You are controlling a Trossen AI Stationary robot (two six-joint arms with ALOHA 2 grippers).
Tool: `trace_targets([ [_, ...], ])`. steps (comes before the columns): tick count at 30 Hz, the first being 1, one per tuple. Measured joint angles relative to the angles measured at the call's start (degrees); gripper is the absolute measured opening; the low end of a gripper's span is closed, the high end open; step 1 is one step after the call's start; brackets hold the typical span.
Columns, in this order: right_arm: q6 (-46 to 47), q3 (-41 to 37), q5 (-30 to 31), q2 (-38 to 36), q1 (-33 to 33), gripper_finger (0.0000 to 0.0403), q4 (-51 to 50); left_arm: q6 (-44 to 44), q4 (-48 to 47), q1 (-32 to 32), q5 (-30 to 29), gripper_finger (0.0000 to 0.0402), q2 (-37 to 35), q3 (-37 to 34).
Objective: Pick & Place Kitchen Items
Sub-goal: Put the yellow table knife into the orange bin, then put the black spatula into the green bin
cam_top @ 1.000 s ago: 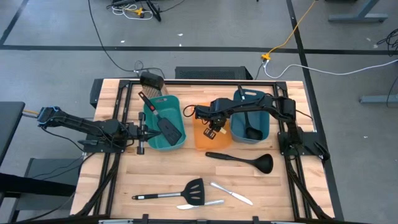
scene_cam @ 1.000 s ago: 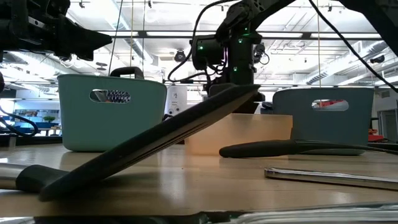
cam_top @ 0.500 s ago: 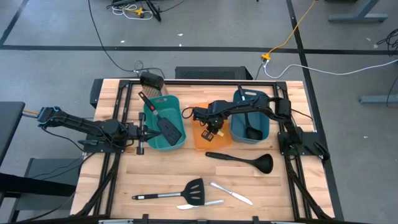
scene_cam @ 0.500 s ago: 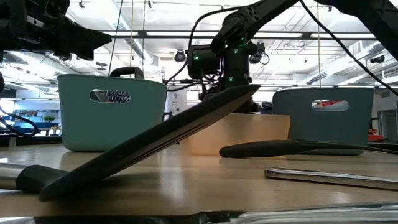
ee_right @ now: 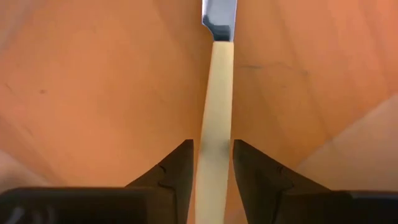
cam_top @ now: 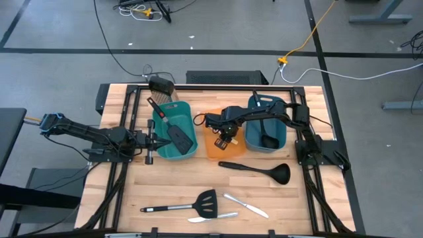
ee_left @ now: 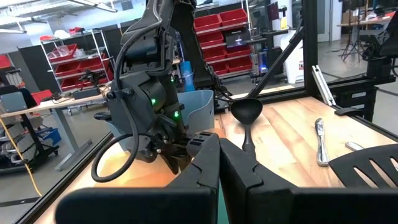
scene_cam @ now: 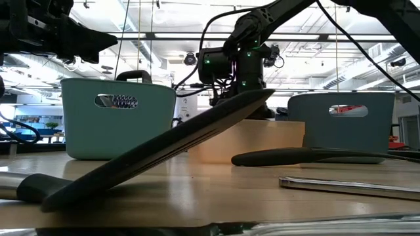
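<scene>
The yellow-handled knife (ee_right: 214, 118) lies inside the orange bin (cam_top: 213, 151), its handle between the right tool's (ee_right: 211, 165) fingers (ee_right: 177, 165), which stand narrowly apart on either side; whether they touch it I cannot tell. Beside this tool sits a blue bin (cam_top: 281, 135) with a ladle (cam_top: 266, 135). The left tool (ee_left: 219, 162), pressed shut and empty, waits beside the teal bin (cam_top: 160, 149) holding a spatula (cam_top: 177, 132). On the bench (cam_top: 310, 198) lie another ladle (cam_top: 258, 170), a spatula (cam_top: 182, 206) and two table knives (cam_top: 246, 205).
</scene>
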Motion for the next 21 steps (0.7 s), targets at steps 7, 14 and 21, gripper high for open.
trace_targets([
  [7,-1.79,0.0,3.53,-5.58,-0.02,0.0118,-1.82,0.0,0.0,0.0,0.0,0.0007,0.0,0.0],
  [14,-5.97,0.0,12.47,-19.83,1.06,0.0114,-1.25,-0.02,0.0,0.0,0.02,0.0007,0.0,0.0],
  [21,-17.96,-0.32,14.47,-37.0,8.1,0.0047,14.39,0.0,0.14,0.0,0.02,0.0007,0.02,0.0],
])
